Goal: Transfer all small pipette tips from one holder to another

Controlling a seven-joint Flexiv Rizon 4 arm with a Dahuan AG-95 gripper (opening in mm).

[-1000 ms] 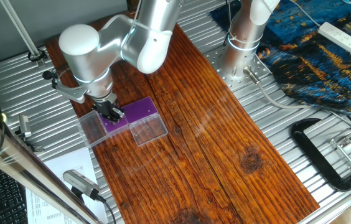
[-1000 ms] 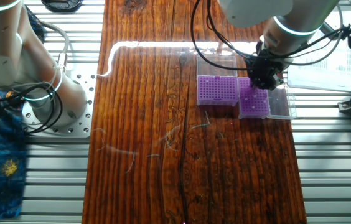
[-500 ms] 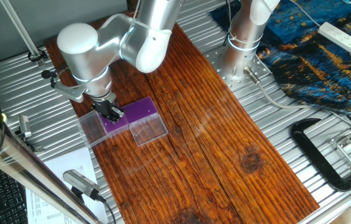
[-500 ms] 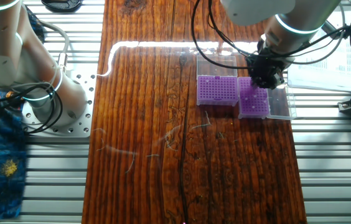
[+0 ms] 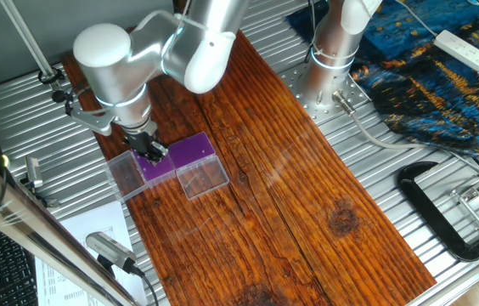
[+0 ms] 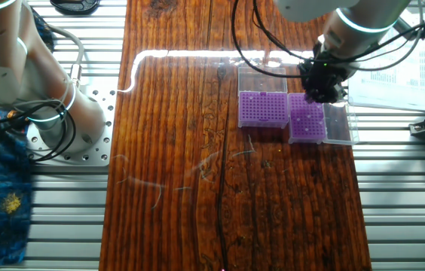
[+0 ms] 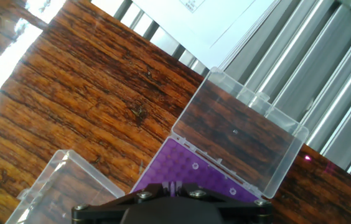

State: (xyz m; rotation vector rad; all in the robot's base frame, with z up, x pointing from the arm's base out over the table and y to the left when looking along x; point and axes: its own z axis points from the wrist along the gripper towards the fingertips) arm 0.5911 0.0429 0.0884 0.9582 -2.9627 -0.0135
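Two holders with purple perforated tops stand side by side on the wooden table, their clear lids folded open. My gripper (image 5: pixel 153 154) (image 6: pixel 322 92) hovers just above the far edge of one holder (image 5: pixel 160 167) (image 6: pixel 307 123); the other holder (image 5: pixel 195 149) (image 6: pixel 263 110) stands beside it. In the hand view my gripper (image 7: pixel 172 188) is shut on a thin pale small pipette tip, right over the purple top (image 7: pixel 185 167). A few more small pipette tips (image 7: pixel 195 165) show as pale dots on that top.
An open clear lid (image 7: pixel 241 138) lies next to the holder under my hand, and the other holder's lid (image 7: pixel 54 186) lies further off. White paper sheets (image 6: pixel 393 71) and ribbed metal decking (image 5: pixel 19 119) border the wooden board. A black clamp (image 5: pixel 443 212) sits far off.
My gripper has risen a little above the holder's purple top. Both holders stay where they were.
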